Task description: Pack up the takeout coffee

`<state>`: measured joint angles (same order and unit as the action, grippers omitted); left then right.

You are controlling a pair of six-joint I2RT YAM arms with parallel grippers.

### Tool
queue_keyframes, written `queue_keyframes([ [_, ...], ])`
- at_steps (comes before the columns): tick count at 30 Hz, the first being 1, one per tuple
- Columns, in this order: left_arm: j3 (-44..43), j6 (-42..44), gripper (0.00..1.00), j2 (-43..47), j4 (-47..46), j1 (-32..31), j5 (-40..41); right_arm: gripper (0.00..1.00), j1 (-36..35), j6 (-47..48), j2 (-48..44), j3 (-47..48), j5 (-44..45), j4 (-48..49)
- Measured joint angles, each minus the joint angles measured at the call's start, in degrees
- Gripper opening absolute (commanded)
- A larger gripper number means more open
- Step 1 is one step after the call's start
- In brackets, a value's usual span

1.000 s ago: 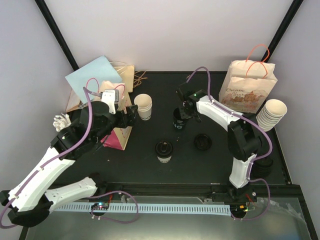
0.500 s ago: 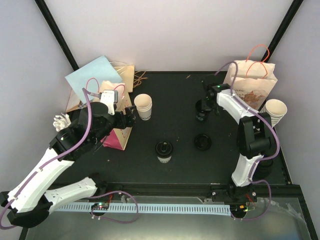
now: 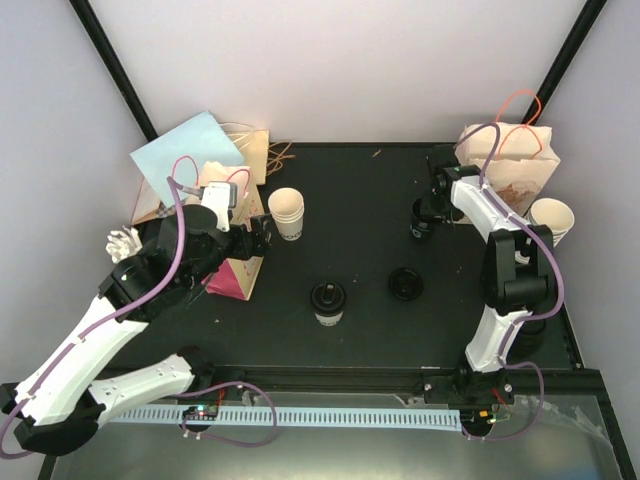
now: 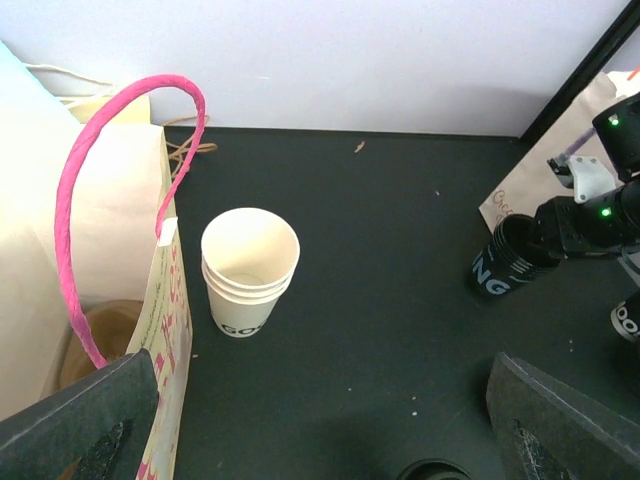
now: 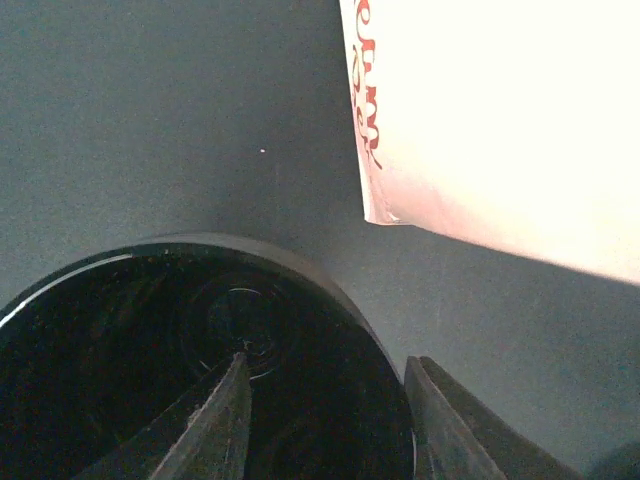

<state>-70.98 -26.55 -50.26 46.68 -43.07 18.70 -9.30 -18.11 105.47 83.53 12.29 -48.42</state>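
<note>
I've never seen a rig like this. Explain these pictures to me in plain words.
This is a robot: two white jointed arms bolted to a black table, each ending in a two-finger gripper. One picture looks down from above; the other two come from cameras on the wrists. The right gripper pinches the rim of an open black paper cup, one finger inside, beside a tan paper bag with orange handles. The left gripper is open and holds nothing, next to a bag with a pink handle. Also on the table: a stack of white paper cups, a white cup with a black lid and a loose black lid.
</note>
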Motion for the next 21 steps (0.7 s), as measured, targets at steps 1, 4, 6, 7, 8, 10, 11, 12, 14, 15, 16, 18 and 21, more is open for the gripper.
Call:
queue_keyframes([
  [1, 0.0, 0.0, 0.93, 0.02, 0.13, -0.02, 0.0, 0.53, 0.0, 0.09, -0.02, 0.0, -0.15, 0.0],
  [4, 0.0, 0.02, 0.93, 0.02, 0.44, -0.02, 0.0, 0.72, -0.04, 0.17, -0.48, 0.0, -0.63, -0.02],
  [6, 0.0, 0.04, 0.93, 0.02, 0.55, -0.02, 0.0, 0.81, -0.2, 0.48, -1.27, 0.0, -0.76, -0.07],
  [7, -0.02, 0.11, 0.94, 0.02, 0.68, -0.02, 0.0, 0.88, -0.33, 0.22, -1.79, 0.0, -0.72, -0.07],
  [8, -0.04, 0.31, 0.95, 0.02, 0.87, 0.0, 0.02, 0.96, -0.55, 0.35, -2.43, 0.0, -0.72, -0.13],
  [10, -0.17, 0.85, 0.96, 0.02, 1.36, -0.02, 0.0, 1.0, -1.09, 0.44, -3.85, 0.0, -0.63, -0.37],
  [11, -0.28, 1.11, 0.96, 0.02, 1.68, 0.0, 0.0, 1.0, -1.44, 0.42, -4.52, 0.0, -0.66, -0.55],
  [12, -0.55, 1.38, 0.96, 0.02, 2.01, -0.02, -0.02, 1.0, -1.92, 0.39, -5.33, 0.0, -0.61, -0.68],
  [14, -1.49, 2.14, 0.98, 0.07, 2.8, -0.02, -0.02, 1.0, -3.15, 0.42, -6.99, 0.0, -0.46, -0.87],
  [15, -1.92, 2.49, 0.99, 0.2, 3.06, -0.02, -0.02, 1.0, -3.98, 0.44, -7.91, 0.0, -0.46, -1.01],
  [16, -2.32, 2.91, 0.99, 0.46, 3.04, 0.0, -0.04, 1.0, -4.94, 0.46, -8.85, 0.0, -0.44, -1.07],
  [18, -3.13, 3.78, 0.99, 1.07, 3.3, 0.0, -0.04, 1.0, -7.45, 0.46, -10.78, 0.0, -0.28, -1.36],
  [21, -4.76, 4.96, 0.99, 1.55, 4.02, -0.02, -0.13, 1.0, -12.15, 0.48, -13.9, -0.04, 0.0, -1.88],
])
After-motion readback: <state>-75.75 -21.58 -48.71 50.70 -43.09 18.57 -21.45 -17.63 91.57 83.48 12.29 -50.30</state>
